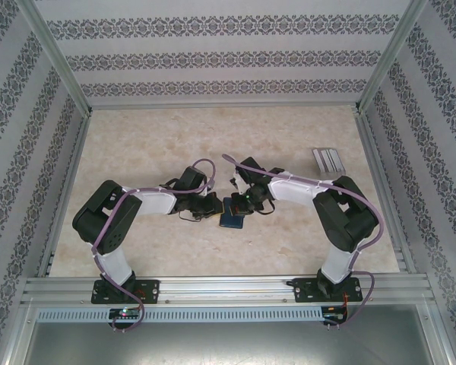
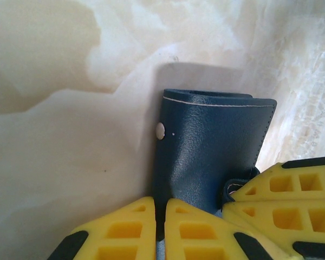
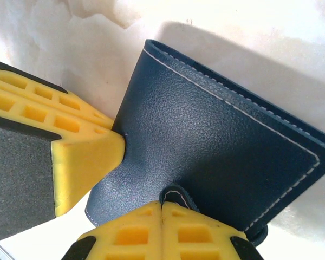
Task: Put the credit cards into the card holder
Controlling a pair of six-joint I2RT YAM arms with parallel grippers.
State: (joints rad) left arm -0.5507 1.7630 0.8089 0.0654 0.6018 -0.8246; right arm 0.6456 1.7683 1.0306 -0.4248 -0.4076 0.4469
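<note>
On your left, the left gripper (image 2: 160, 230) has its jaws just opening on the near edge of the card holder (image 2: 211, 146). The holder lies folded near the middle of the table (image 1: 137, 144), between the two arms, with its snap stud (image 2: 160, 130) showing on one side edge. Just to the right, the right gripper (image 3: 162, 233) is pinched tight on the small clasp tab (image 3: 176, 196) of the same case. You appear to be at the opening step: both claws are at the case, and no card is going in yet. Next you likely need to let go of the case with both claws and back away. Go gently, since the two sets of fingertips sit just beside each other. Bare tabletop lies around the case. The clear rack (image 1: 328, 160) stands well apart at the far right, near the wall rail.
</note>
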